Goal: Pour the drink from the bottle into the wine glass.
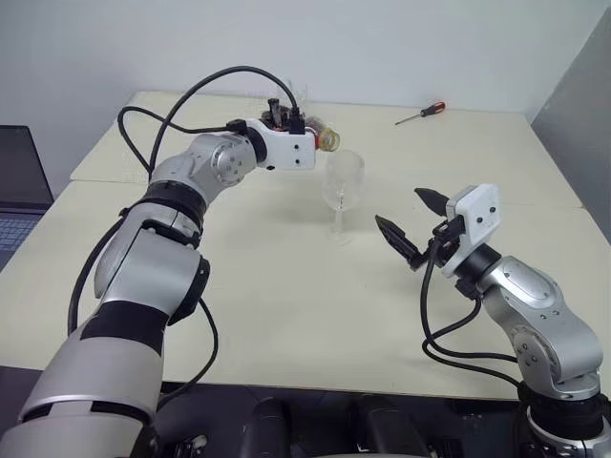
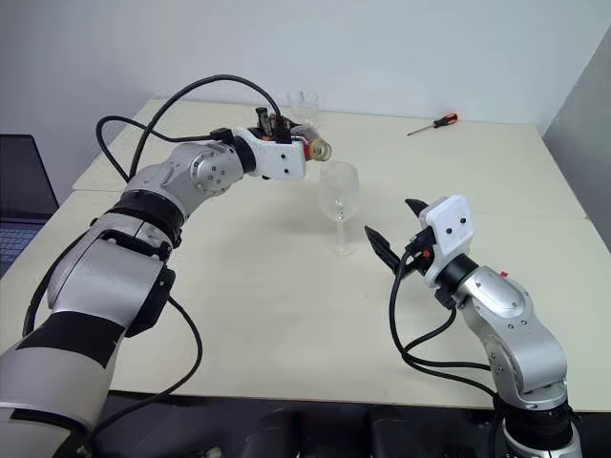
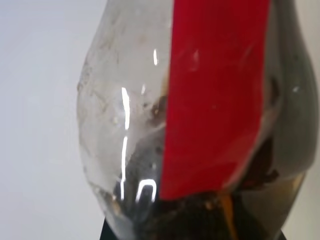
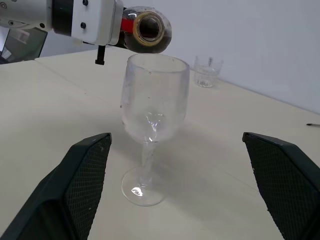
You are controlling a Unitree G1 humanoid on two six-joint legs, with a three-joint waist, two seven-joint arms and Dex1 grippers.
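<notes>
The left claw is clamped tight on the bottle and holds it lying nearly level, its open mouth just above and behind the rim of the glass. No cap is on the neck. Some dark drink sits low in the belly of the bottle, under the red label; the glass looks empty, and no stream is visible yet. The glass stands upright on the worktop, near its middle.

The right claw waits gaping wide, holding nothing, its two fingers pointed toward the glass from the right but well clear of it.

The step in hand appears to be the tip-over — the moment just before liquid runs. To do it well, I would bring the mouth squarely over the bowl first, since it seems to sit near the far edge of the rim rather than over the centre. Then roll the wrist slowly, so the drink comes out in a thin stream and not a gulp. Keep the neck from knocking the rim — the tall stem would probably topple easily. The right claw could close gently on the stem to steady it.

A tumbler and a screwdriver lie farther back, out of the way.
</notes>
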